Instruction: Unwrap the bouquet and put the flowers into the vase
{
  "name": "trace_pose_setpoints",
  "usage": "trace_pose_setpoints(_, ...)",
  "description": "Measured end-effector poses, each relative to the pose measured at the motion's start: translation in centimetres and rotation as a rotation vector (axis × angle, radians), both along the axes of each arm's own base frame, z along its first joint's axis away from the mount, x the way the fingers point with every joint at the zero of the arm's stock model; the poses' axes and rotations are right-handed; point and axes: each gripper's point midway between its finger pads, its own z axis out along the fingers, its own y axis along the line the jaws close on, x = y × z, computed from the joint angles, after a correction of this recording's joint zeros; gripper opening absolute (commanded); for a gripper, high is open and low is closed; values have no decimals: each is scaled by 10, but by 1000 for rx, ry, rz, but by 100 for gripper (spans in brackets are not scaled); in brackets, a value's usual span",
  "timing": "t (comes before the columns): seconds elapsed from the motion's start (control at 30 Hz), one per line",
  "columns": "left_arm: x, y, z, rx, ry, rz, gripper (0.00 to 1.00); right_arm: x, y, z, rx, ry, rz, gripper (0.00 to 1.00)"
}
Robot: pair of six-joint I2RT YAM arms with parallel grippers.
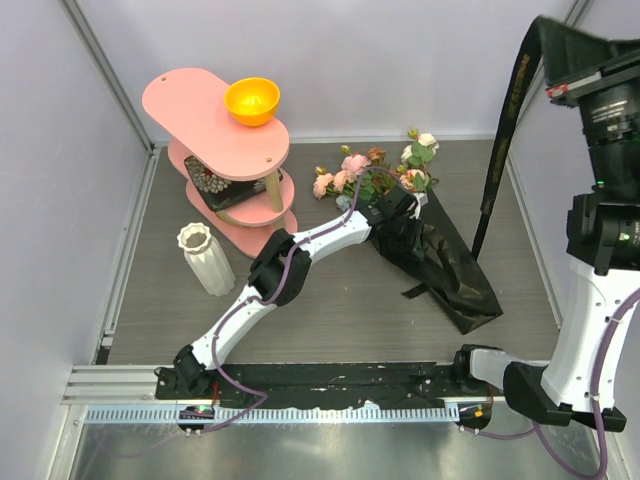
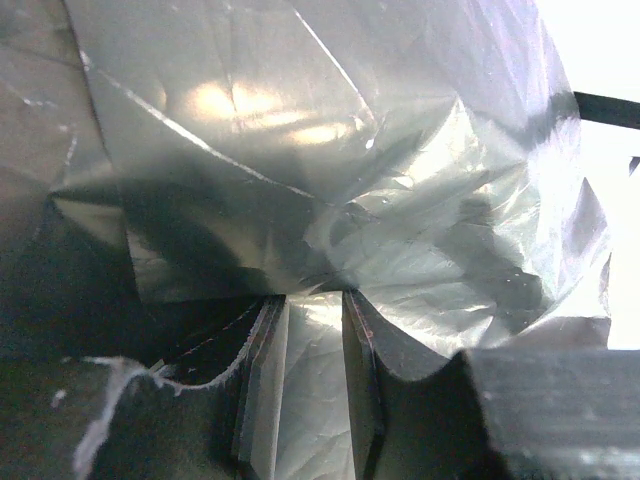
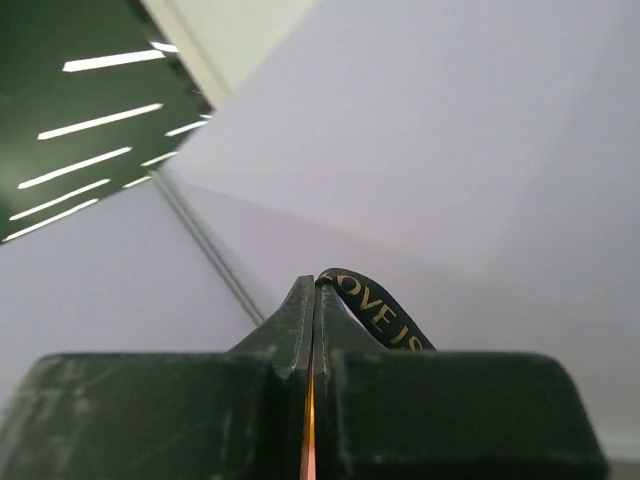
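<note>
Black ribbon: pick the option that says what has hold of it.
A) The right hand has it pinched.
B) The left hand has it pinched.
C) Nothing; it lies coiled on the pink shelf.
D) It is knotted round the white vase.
A: the right hand is shut on the black ribbon, raised high with the strip hanging down toward the table.

an orange bowl [image 1: 251,100] sits on top of a pink tiered stand [image 1: 190,108] at the far left of the grey counter [image 1: 330,300].
</note>
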Motion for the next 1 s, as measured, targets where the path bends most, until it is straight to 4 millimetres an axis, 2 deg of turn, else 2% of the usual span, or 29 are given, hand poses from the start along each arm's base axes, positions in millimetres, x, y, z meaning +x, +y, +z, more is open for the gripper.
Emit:
trace_pose_setpoints(0.07,0,0,0,0,0,0,33,-28,13,41,-17,-134,64,1)
trace_pose_setpoints(0.13,0,0,0,0,0,0,33,-54,24,69,-30,-237,127,1)
trace_pose_setpoints(0.2,0,0,0,0,0,0,33,-72,38,82,-31,-300,221,1)
trace_pose_setpoints(0.27,0,0,0,0,-1,0,34,-97,57,87,-28,-366,382,1)
trace_pose_setpoints(0.33,0,0,1,1,0,0,35,-113,75,80,-30,-399,542,1)
trace_pose_setpoints(0.37,0,0,1,1,0,0,38,-112,84,71,-30,-374,616,1)
trace_pose_setpoints(0.53,0,5,14,10,-9,7,51,-79,140,7,-53,-98,831,1)
trace_pose_setpoints(0.57,1,6,21,7,-17,11,57,-73,154,-9,-64,-36,874,1)
trace_pose_setpoints(0.67,-2,14,59,-22,-53,11,68,-55,186,-55,-104,118,936,1)
trace_pose_setpoints(0.7,-5,18,77,-39,-71,9,70,-50,195,-71,-117,174,947,1)
trace_pose_setpoints(0.77,-13,30,119,-94,-111,7,75,-46,204,-91,-137,238,964,1)
trace_pose_setpoints(0.8,-18,35,138,-127,-131,4,76,-46,206,-95,-144,251,967,1)
trace_pose_setpoints(0.83,-27,41,170,-197,-165,-7,77,-46,207,-97,-150,257,969,1)
trace_pose_setpoints(0.93,-52,48,238,-393,-223,-69,75,-49,205,-95,-165,237,963,1)
trace_pose_setpoints(1.0,-67,48,272,-526,-243,-123,71,-53,203,-92,-171,222,961,1)
